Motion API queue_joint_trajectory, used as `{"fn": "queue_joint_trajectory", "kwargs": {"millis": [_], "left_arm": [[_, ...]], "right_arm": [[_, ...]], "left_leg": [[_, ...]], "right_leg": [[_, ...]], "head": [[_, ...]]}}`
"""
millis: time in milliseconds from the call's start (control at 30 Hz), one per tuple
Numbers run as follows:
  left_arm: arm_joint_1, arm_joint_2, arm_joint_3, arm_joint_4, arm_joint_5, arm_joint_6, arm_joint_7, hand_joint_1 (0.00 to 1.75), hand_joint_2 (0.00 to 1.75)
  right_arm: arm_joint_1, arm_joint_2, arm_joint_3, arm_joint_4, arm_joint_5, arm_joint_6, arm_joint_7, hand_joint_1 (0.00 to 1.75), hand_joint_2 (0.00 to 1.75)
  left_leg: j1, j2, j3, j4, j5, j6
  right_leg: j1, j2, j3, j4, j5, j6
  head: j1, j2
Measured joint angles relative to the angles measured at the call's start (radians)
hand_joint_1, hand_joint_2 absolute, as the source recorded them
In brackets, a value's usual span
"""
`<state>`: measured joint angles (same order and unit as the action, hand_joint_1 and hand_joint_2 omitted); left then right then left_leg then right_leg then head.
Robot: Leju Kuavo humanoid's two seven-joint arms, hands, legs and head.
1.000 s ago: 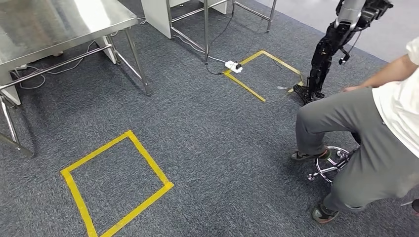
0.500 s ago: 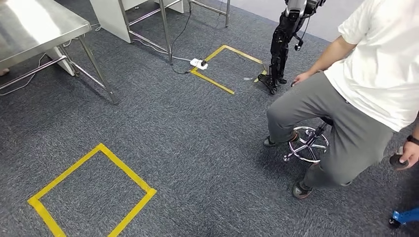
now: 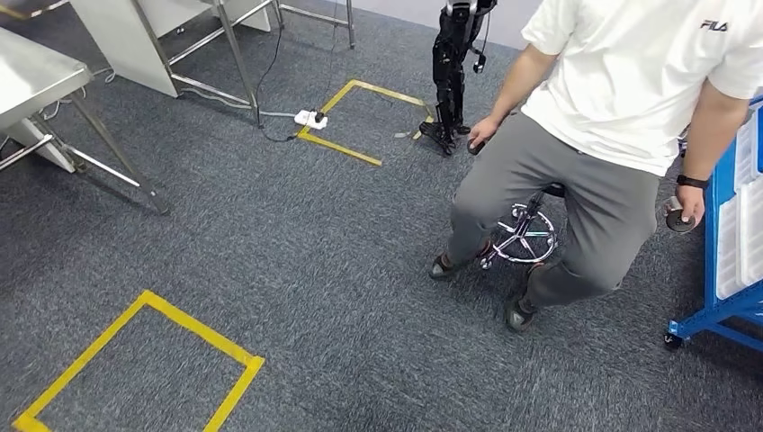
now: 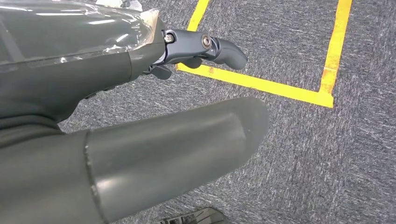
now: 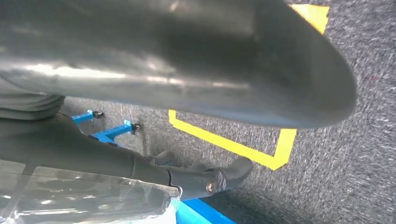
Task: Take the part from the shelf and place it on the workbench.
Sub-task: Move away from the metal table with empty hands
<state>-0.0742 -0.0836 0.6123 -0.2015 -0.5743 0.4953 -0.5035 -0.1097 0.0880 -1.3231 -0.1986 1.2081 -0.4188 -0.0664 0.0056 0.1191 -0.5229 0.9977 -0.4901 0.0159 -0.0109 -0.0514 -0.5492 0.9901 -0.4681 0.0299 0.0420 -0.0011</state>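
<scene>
Blue shelf (image 3: 711, 261) with white trays (image 3: 740, 238)

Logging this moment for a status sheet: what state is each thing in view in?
Left hand: holds nothing, fingers apart.
Right hand: holds nothing.
Person: seated on the stool, a round object in one hand.
Blue shelf: standing on wheels.

"FILA" in dark letters, chest of the person's white T-shirt (image 3: 630, 72)

A person (image 3: 612, 108) sits on a stool (image 3: 526, 236) beside yellow floor tape (image 3: 144, 360).
</scene>
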Motion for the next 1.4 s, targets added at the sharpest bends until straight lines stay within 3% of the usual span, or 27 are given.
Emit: {"fn": "queue_joint_trajectory", "kwargs": {"millis": [33, 100, 133, 200, 233, 267, 300, 367, 433, 533, 600, 667, 733, 767, 800, 833, 900, 967, 1033, 1067, 1133, 1200, 1233, 1267, 1300, 1333, 1400], "left_arm": [[0.000, 0.001, 0.003, 0.000, 0.001, 0.002, 0.000, 0.00, 0.00], [0.001, 0.002, 0.009, 0.000, 0.005, 0.006, 0.000, 0.00, 0.00], [0.003, 0.003, 0.012, 0.000, 0.008, 0.008, -0.001, 0.00, 0.00], [0.008, 0.004, 0.015, 0.000, 0.011, 0.008, -0.003, 0.00, 0.00], [0.009, 0.004, 0.017, 0.000, 0.011, 0.008, -0.006, 0.00, 0.00], [0.010, 0.004, 0.018, 0.000, 0.012, 0.008, -0.009, 0.00, 0.00], [0.010, 0.004, 0.019, 0.000, 0.012, 0.007, -0.012, 0.00, 0.00], [0.010, 0.006, 0.024, 0.000, 0.014, 0.007, -0.016, 0.00, 0.00], [0.010, 0.008, 0.030, 0.000, 0.019, 0.009, -0.018, 0.00, 0.00], [0.009, 0.008, 0.036, 0.000, 0.025, 0.013, -0.021, 0.00, 0.00], [0.007, 0.007, 0.039, 0.000, 0.028, 0.016, -0.024, 0.00, 0.00], [0.008, 0.007, 0.040, 0.000, 0.028, 0.017, -0.026, 0.00, 0.00], [0.010, 0.008, 0.042, 0.000, 0.025, 0.016, -0.026, 0.00, 0.00], [0.010, 0.007, 0.042, 0.000, 0.023, 0.015, -0.026, 0.00, 0.00], [0.010, 0.006, 0.042, 0.000, 0.022, 0.013, -0.026, 0.00, 0.00], [0.010, 0.004, 0.042, 0.000, 0.021, 0.011, -0.026, 0.00, 0.00], [0.010, 0.002, 0.042, 0.000, 0.020, 0.008, -0.026, 0.00, 0.00], [0.009, 0.001, 0.042, 0.000, 0.019, 0.007, -0.026, 0.00, 0.00], [0.006, -0.001, 0.042, 0.000, 0.019, 0.007, -0.026, 0.00, 0.00], [0.005, -0.002, 0.042, 0.000, 0.019, 0.007, -0.026, 0.00, 0.00], [0.004, -0.003, 0.042, 0.000, 0.019, 0.007, -0.027, 0.00, 0.00], [0.008, -0.003, 0.042, 0.000, 0.017, 0.007, -0.027, 0.00, 0.00], [0.011, -0.004, 0.042, 0.000, 0.016, 0.007, -0.027, 0.00, 0.00], [0.012, -0.004, 0.042, 0.000, 0.014, 0.007, -0.026, 0.00, 0.00], [0.013, -0.004, 0.042, 0.000, 0.013, 0.007, -0.026, 0.00, 0.00], [0.014, -0.004, 0.042, 0.000, 0.011, 0.007, -0.025, 0.00, 0.00], [0.014, -0.003, 0.042, 0.000, 0.009, 0.004, -0.024, 0.00, 0.00]], "right_arm": [[0.001, 0.000, 0.001, 0.000, 0.001, 0.002, -0.002, 0.00, 0.00], [0.000, 0.000, 0.002, 0.000, 0.003, 0.008, -0.006, 0.00, 0.00], [-0.001, 0.000, 0.003, 0.000, 0.005, 0.011, -0.006, 0.00, 0.00], [-0.002, -0.001, 0.005, 0.000, 0.009, 0.015, -0.007, 0.00, 0.00], [-0.001, -0.001, 0.006, 0.000, 0.009, 0.016, -0.008, 0.00, 0.00], [0.000, -0.001, 0.007, 0.000, 0.009, 0.016, -0.008, 0.00, 0.00], [0.000, -0.001, 0.008, 0.000, 0.008, 0.016, -0.008, 0.00, 0.00], [-0.001, 0.002, 0.010, 0.000, 0.009, 0.016, -0.009, 0.00, 0.00], [-0.003, 0.005, 0.015, 0.000, 0.013, 0.016, -0.010, 0.00, 0.00], [-0.002, 0.007, 0.020, 0.000, 0.017, 0.016, -0.008, 0.00, 0.00], [-0.001, 0.008, 0.022, 0.000, 0.017, 0.016, -0.003, 0.00, 0.00], [-0.003, 0.010, 0.023, 0.000, 0.016, 0.016, 0.000, 0.00, 0.00], [-0.005, 0.012, 0.023, 0.000, 0.015, 0.015, 0.001, 0.00, 0.00], [-0.004, 0.012, 0.023, 0.000, 0.014, 0.015, 0.001, 0.00, 0.00], [-0.003, 0.013, 0.024, 0.000, 0.013, 0.015, 0.001, 0.00, 0.00], [-0.002, 0.012, 0.024, 0.000, 0.012, 0.015, 0.001, 0.00, 0.00], [-0.003, 0.012, 0.024, 0.000, 0.012, 0.014, 0.000, 0.00, 0.00], [-0.006, 0.013, 0.025, 0.000, 0.012, 0.014, -0.002, 0.00, 0.00], [-0.006, 0.012, 0.025, 0.000, 0.012, 0.014, -0.003, 0.00, 0.00], [-0.005, 0.011, 0.025, 0.000, 0.012, 0.014, -0.003, 0.00, 0.00], [-0.005, 0.011, 0.026, 0.000, 0.012, 0.014, -0.003, 0.00, 0.00], [-0.005, 0.010, 0.026, 0.000, 0.011, 0.014, -0.004, 0.00, 0.00], [-0.005, 0.010, 0.026, 0.000, 0.010, 0.014, -0.004, 0.00, 0.00], [-0.004, 0.010, 0.026, 0.000, 0.008, 0.014, -0.004, 0.00, 0.00], [-0.003, 0.009, 0.026, 0.000, 0.005, 0.013, -0.005, 0.00, 0.00], [-0.003, 0.009, 0.026, 0.000, 0.003, 0.013, -0.004, 0.00, 0.00], [-0.003, 0.010, 0.026, 0.000, 0.000, 0.013, -0.003, 0.00, 0.00]], "left_leg": [[0.003, -0.009, -0.001, 0.008, -0.009, -0.006], [0.010, -0.059, -0.028, 0.076, -0.059, -0.015], [0.012, -0.090, -0.056, 0.139, -0.097, -0.017], [0.013, -0.115, -0.116, 0.265, -0.151, -0.018], [0.013, -0.117, -0.132, 0.290, -0.150, -0.017], [0.014, -0.120, -0.129, 0.278, -0.128, -0.016], [0.015, -0.125, -0.108, 0.228, -0.091, -0.015], [0.019, -0.167, -0.050, 0.094, -0.022, -0.010], [0.019, -0.196, -0.024, 0.028, 0.000, -0.004], [0.010, -0.177, -0.024, 0.020, 0.003, 0.011], [0.009, -0.155, -0.019, 0.004, 0.016, 0.028], [0.008, -0.127, -0.017, -0.007, 0.025, 0.039], [0.006, -0.098, -0.020, -0.008, 0.025, 0.040], [0.005, -0.083, -0.021, -0.007, 0.025, 0.040], [0.005, -0.070, -0.021, -0.007, 0.025, 0.039], [0.005, -0.058, -0.021, -0.007, 0.024, 0.037], [0.002, -0.035, -0.017, -0.006, 0.020, 0.029], [-0.001, -0.016, -0.010, -0.005, 0.014, 0.015], [0.001, 0.003, -0.001, -0.008, 0.010, -0.003], [0.005, 0.003, 0.001, -0.006, 0.006, -0.011], [0.013, -0.039, -0.014, 0.039, -0.033, -0.020], [0.016, -0.099, -0.068, 0.164, -0.107, -0.023], [0.017, -0.113, -0.100, 0.231, -0.137, -0.023], [0.017, -0.118, -0.124, 0.273, -0.146, -0.023], [0.017, -0.120, -0.132, 0.279, -0.133, -0.021], [0.017, -0.123, -0.121, 0.245, -0.100, -0.018], [0.017, -0.157, -0.067, 0.112, -0.019, -0.006]], "right_leg": [[-0.004, 0.011, 0.002, -0.002, 0.003, -0.008], [-0.014, 0.032, 0.005, -0.005, 0.013, -0.027], [-0.015, 0.042, 0.003, -0.005, 0.016, -0.034], [-0.011, 0.067, 0.000, -0.004, 0.019, -0.040], [-0.009, 0.081, -0.001, -0.003, 0.019, -0.040], [-0.008, 0.095, 0.000, -0.003, 0.020, -0.041], [-0.007, 0.109, 0.001, -0.001, 0.020, -0.041], [-0.004, 0.134, -0.002, 0.006, 0.019, -0.039], [0.000, 0.153, -0.011, 0.012, 0.020, -0.029], [0.000, 0.175, -0.026, 0.007, 0.026, -0.009], [0.000, 0.146, -0.043, 0.031, 0.015, -0.003], [-0.002, 0.089, -0.091, 0.128, -0.037, -0.007], [-0.008, 0.066, -0.156, 0.260, -0.095, -0.006], [-0.011, 0.063, -0.170, 0.294, -0.106, 0.000], [-0.013, 0.061, -0.163, 0.290, -0.102, 0.010], [-0.016, 0.055, -0.135, 0.246, -0.084, 0.020], [-0.017, 0.016, -0.047, 0.098, -0.036, 0.032], [-0.008, -0.015, 0.000, 0.011, -0.007, 0.021], [0.002, -0.004, -0.002, 0.002, -0.003, -0.004], [-0.002, 0.008, -0.001, -0.001, -0.001, -0.015], [-0.011, 0.029, 0.007, -0.008, 0.008, -0.036], [-0.008, 0.052, 0.009, -0.009, 0.014, -0.048], [-0.004, 0.065, 0.009, -0.008, 0.015, -0.051], [0.001, 0.079, 0.009, -0.008, 0.015, -0.051], [0.005, 0.093, 0.011, -0.007, 0.015, -0.051], [0.008, 0.108, 0.013, -0.007, 0.014, -0.051], [0.011, 0.136, 0.016, -0.005, 0.014, -0.051]], "head": [[-0.002, 0.000], [-0.008, 0.000], [-0.012, 0.000], [-0.014, 0.000], [-0.014, 0.000], [-0.014, 0.000], [-0.014, 0.000], [-0.016, 0.000], [-0.016, 0.000], [-0.016, 0.000], [-0.014, 0.000], [-0.010, 0.000], [-0.007, 0.000], [-0.006, 0.000], [-0.006, 0.000], [-0.004, 0.000], [-0.003, 0.000], [-0.005, 0.000], [-0.007, 0.000], [-0.009, 0.000], [-0.014, 0.000], [-0.021, 0.000], [-0.022, 0.000], [-0.023, 0.000], [-0.023, 0.000], [-0.023, 0.000], [-0.023, 0.000]]}}
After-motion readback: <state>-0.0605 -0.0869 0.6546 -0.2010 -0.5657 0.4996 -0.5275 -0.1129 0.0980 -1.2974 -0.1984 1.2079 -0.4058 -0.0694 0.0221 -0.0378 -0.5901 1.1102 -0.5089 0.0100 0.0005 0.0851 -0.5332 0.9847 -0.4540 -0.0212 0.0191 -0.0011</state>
